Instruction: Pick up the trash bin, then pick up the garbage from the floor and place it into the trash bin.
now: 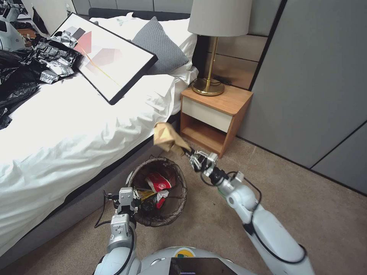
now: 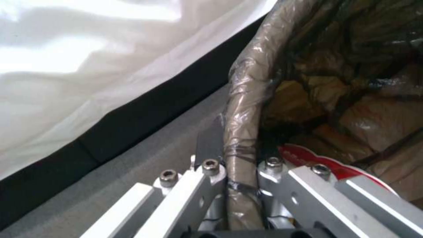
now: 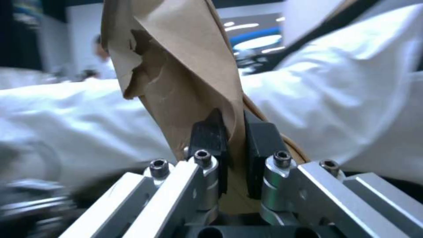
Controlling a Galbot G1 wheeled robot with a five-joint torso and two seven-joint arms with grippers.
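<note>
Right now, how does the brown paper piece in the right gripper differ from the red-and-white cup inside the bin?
The brown paper piece is plain tan; the red-and-white cup is printed. The paper is held in the air by the right gripper, beyond the trash bin towards the nightstand; the cup already lies inside the bin, whose rim the left gripper clamps. The paper looks larger. Both are crumpled litter.
</note>
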